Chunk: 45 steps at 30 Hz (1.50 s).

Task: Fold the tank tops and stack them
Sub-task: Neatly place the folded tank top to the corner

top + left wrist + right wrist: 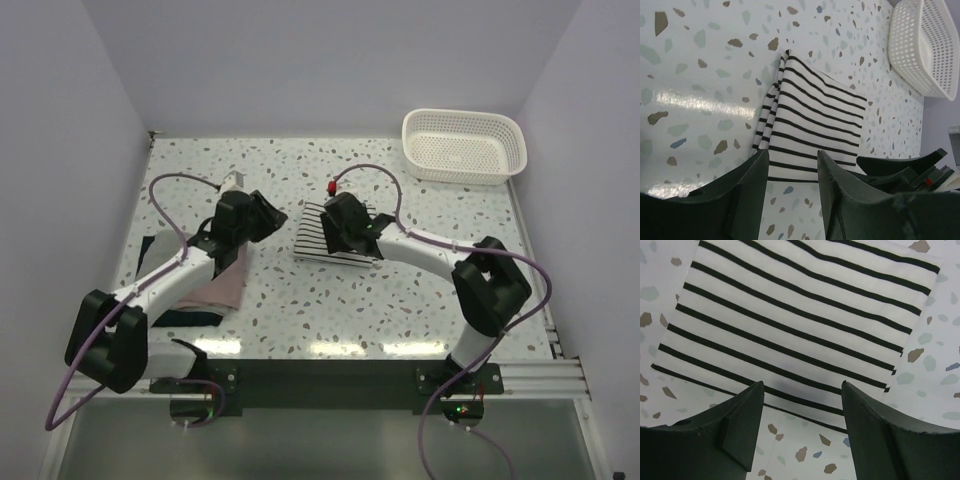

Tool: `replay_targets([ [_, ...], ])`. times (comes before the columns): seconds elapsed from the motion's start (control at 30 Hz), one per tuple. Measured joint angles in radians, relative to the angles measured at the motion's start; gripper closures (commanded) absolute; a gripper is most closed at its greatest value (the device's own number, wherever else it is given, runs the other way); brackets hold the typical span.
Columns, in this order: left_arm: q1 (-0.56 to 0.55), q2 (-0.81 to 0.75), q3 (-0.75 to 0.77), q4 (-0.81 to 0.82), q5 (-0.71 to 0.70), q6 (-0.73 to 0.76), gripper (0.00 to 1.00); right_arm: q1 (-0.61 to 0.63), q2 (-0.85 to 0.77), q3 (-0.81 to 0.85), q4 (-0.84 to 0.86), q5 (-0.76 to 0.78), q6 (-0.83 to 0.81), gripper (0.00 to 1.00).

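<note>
The striped tank top (310, 238) lies folded flat at the table's centre, so that one looks done. The right gripper (801, 390) hovers over its near edge, jaws wide apart and empty; the left gripper (791, 157) is partly shut and holds nothing. At eight o'clock the pink tank top (228, 285) lies rumpled over the dark tank top (190, 318). I'd say the next move is to grasp and spread one of those.
</note>
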Motion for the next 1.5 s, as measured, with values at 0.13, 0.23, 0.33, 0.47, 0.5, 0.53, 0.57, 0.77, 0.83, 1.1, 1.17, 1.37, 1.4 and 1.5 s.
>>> replay_targets([
  [0.13, 0.000, -0.045, -0.050, -0.045, 0.000, -0.005, 0.52, 0.053, 0.016, -0.040, 0.035, 0.023, -0.067, 0.28],
  [0.23, 0.000, -0.108, -0.074, -0.077, 0.000, -0.005, 0.51, 0.101, 0.016, -0.076, 0.069, 0.053, -0.132, 0.25],
  [0.33, 0.000, -0.172, -0.086, -0.092, 0.001, -0.004, 0.51, 0.138, 0.016, -0.107, 0.091, 0.079, -0.204, 0.25],
  [0.47, 0.000, -0.214, -0.086, -0.103, 0.004, -0.004, 0.51, 0.140, 0.016, -0.119, 0.115, 0.109, -0.291, 0.25],
  [0.5, 0.000, -0.219, -0.086, -0.107, 0.005, -0.003, 0.51, 0.139, 0.017, -0.119, 0.121, 0.111, -0.311, 0.25],
  [0.53, 0.000, -0.222, -0.086, -0.111, 0.006, -0.003, 0.51, 0.138, 0.019, -0.119, 0.128, 0.112, -0.330, 0.25],
  [0.57, 0.000, -0.226, -0.086, -0.116, 0.008, -0.003, 0.51, 0.137, 0.024, -0.119, 0.137, 0.111, -0.354, 0.26],
  [0.77, 0.002, -0.242, -0.086, -0.132, 0.015, 0.005, 0.50, 0.136, 0.082, -0.107, 0.139, 0.053, -0.408, 0.27],
  [0.83, 0.003, -0.248, -0.086, -0.140, 0.015, 0.006, 0.50, 0.136, 0.103, -0.099, 0.135, 0.023, -0.414, 0.27],
  [1.1, 0.016, -0.268, -0.086, -0.183, 0.017, 0.006, 0.48, 0.129, 0.140, -0.026, 0.085, -0.185, -0.322, 0.27],
  [1.17, 0.021, -0.278, -0.086, -0.199, 0.008, 0.005, 0.47, 0.130, 0.155, -0.002, 0.075, -0.235, -0.237, 0.26],
  [1.37, 0.041, -0.323, -0.085, -0.251, -0.023, 0.003, 0.46, 0.129, 0.208, 0.058, 0.156, -0.353, 0.171, 0.26],
  [1.4, 0.045, -0.324, -0.083, -0.260, -0.027, 0.003, 0.46, 0.130, 0.214, 0.058, 0.185, -0.367, 0.229, 0.26],
  [1.5, 0.056, -0.324, -0.076, -0.287, -0.034, 0.004, 0.46, 0.131, 0.237, 0.056, 0.290, -0.406, 0.402, 0.26],
])
